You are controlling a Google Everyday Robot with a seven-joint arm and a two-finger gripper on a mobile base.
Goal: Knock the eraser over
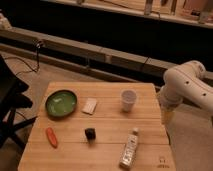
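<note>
So the claw (166,115) hangs pointing down at the edge of the table (107,147), and I can't tell if it's spread or closed. The eraser (90,133) sits well apart from it, out mid-table and slightly nearer the camera. It's a small, dark, stubby block that looks to be standing upright.
</note>
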